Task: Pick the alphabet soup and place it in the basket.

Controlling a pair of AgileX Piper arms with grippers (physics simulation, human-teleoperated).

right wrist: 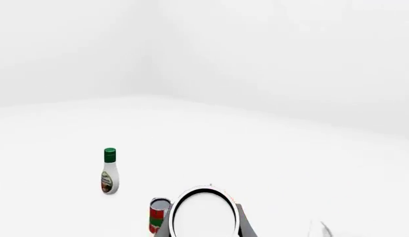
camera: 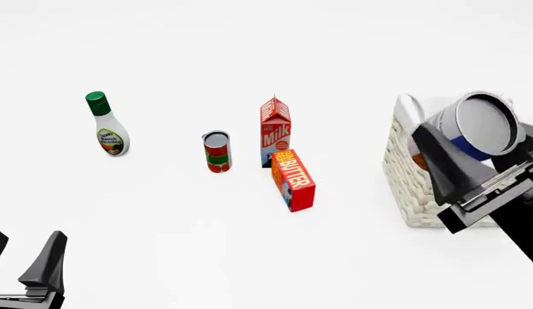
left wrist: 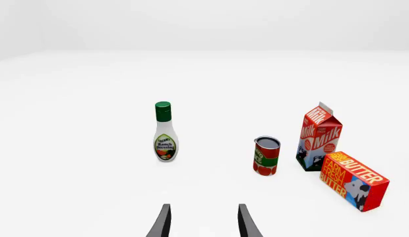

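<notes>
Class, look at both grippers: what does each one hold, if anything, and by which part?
The right gripper holds the alphabet soup by its side wall, tilted above the basket. The left gripper is open and holds nothing.

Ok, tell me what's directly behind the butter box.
The milk carton stands right behind the butter box, which hides the carton's lower corner. Whether they touch cannot be told.

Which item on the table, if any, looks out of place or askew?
Only the butter: it lies on its side, angled, against the upright milk. The dressing and red-green can stand straight. The soup is tilted, but it is off the table, in the right claw.
</notes>
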